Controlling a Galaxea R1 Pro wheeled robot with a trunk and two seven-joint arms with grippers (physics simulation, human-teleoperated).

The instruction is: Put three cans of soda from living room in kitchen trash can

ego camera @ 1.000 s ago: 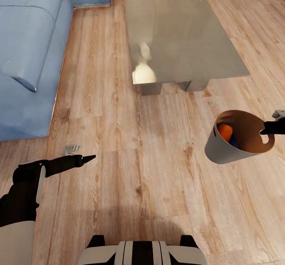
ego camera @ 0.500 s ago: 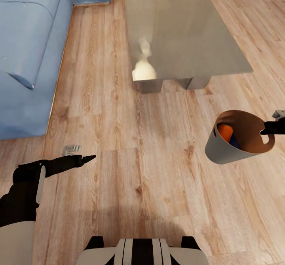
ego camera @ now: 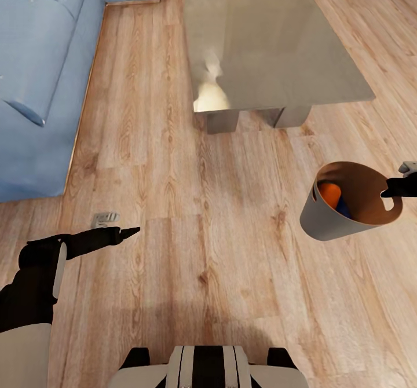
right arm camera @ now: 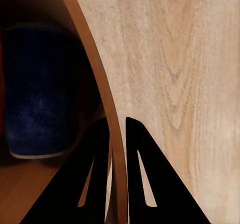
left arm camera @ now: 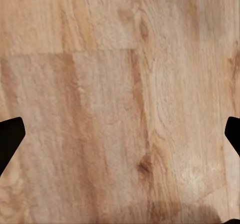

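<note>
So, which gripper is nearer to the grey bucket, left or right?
Right. The right gripper is clamped on the bucket's right rim, one finger inside and one outside. The left gripper hangs open over the wood floor, well apart from it.

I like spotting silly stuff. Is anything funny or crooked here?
Yes: the bin hangs tipped in the air above the floor, pinched at its rim by the right pincer. An orange can and a blue can lie inside it.

Light wood floor (ego camera: 174, 162), blue sofa (ego camera: 40, 69) beside a glass-topped coffee table (ego camera: 266, 40).
</note>
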